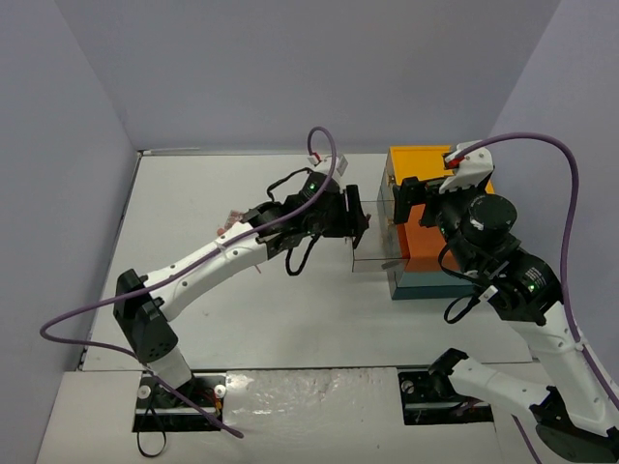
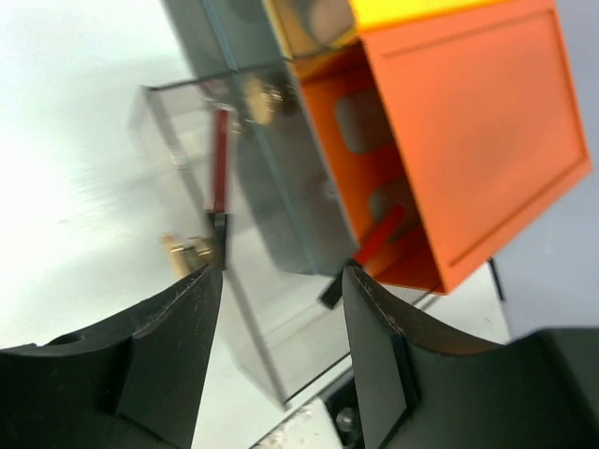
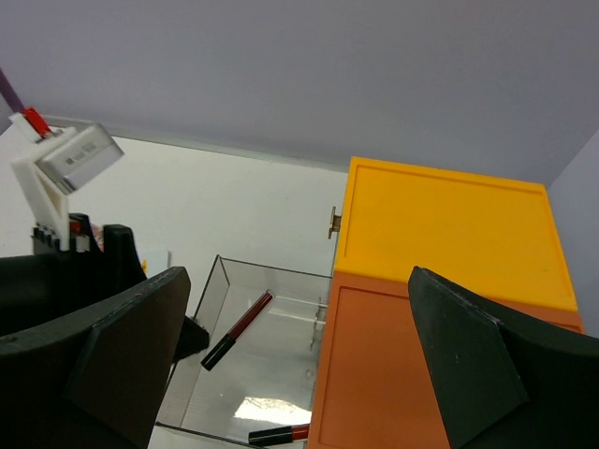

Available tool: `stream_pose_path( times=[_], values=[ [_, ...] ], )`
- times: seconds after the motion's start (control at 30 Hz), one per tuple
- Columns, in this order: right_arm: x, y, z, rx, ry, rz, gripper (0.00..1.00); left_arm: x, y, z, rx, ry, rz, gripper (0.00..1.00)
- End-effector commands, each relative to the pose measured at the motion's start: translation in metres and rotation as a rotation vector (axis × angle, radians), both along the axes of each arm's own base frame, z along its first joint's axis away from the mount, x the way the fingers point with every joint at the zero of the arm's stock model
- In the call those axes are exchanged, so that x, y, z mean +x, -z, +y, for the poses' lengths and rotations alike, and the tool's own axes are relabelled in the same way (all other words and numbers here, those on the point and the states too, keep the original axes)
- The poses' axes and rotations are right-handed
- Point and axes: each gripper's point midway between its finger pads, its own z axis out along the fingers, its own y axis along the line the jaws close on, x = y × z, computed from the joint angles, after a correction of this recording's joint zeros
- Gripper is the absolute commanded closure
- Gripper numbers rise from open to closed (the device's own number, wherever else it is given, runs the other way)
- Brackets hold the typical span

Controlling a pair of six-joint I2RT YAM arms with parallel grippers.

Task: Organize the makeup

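Observation:
A clear drawer (image 1: 372, 242) stands pulled out from the left side of the orange, yellow and teal box (image 1: 426, 242). In the right wrist view a red pencil (image 3: 239, 327) lies in the drawer (image 3: 271, 374), with a second red pencil (image 3: 281, 433) at its near edge. The left wrist view shows one pencil (image 2: 220, 159) in the drawer and another (image 2: 379, 234) inside the orange box (image 2: 468, 140). My left gripper (image 1: 356, 224) (image 2: 281, 271) is open and empty at the drawer's left end. My right gripper (image 1: 421, 198) (image 3: 298, 281) is open and empty above the box and drawer.
Small pinkish items (image 1: 230, 220) lie on the table behind my left arm, mostly hidden. A gold knob (image 2: 187, 251) sits on the drawer front. The left gripper's body (image 3: 108, 253) shows at the left of the right wrist view. Grey walls close in the table.

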Motion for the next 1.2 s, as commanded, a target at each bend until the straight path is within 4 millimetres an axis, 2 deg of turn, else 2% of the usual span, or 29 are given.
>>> stream_pose_path(
  times=[0.0, 0.1, 0.2, 0.37, 0.47, 0.57, 0.63, 0.83, 1.03, 1.17],
  values=[
    [0.008, -0.016, -0.003, 0.033, 0.037, -0.06, 0.0, 0.036, -0.049, 0.082, 0.072, -0.222, -0.135, 0.49],
    [0.01, -0.014, 0.0, 0.031, 0.027, -0.053, 0.0, 0.065, -0.014, 0.131, 0.172, -0.352, -0.051, 0.49],
    [0.012, -0.011, 0.003, 0.028, 0.024, -0.045, 0.0, 0.085, 0.025, 0.163, 0.255, -0.429, 0.036, 0.5],
    [0.013, -0.007, 0.006, 0.024, 0.015, -0.036, 0.0, 0.118, 0.085, 0.193, 0.337, -0.493, 0.161, 0.58],
    [0.013, -0.005, 0.006, 0.023, 0.011, -0.033, 0.0, 0.136, 0.108, 0.21, 0.365, -0.534, 0.21, 0.63],
    [0.012, -0.004, 0.006, 0.025, 0.007, -0.031, 0.0, 0.153, 0.126, 0.222, 0.381, -0.565, 0.244, 0.69],
    [0.012, -0.003, 0.006, 0.024, 0.006, -0.03, 0.0, 0.158, 0.133, 0.225, 0.388, -0.573, 0.26, 0.7],
    [0.012, -0.001, 0.005, 0.022, 0.012, -0.029, 0.0, 0.176, 0.171, 0.241, 0.431, -0.617, 0.336, 0.77],
    [0.012, 0.0, 0.004, 0.019, 0.019, -0.025, 0.0, 0.184, 0.193, 0.248, 0.447, -0.63, 0.38, 0.79],
    [0.012, 0.002, 0.002, 0.017, 0.028, -0.024, 0.0, 0.188, 0.2, 0.253, 0.451, -0.647, 0.39, 0.8]
  ],
)
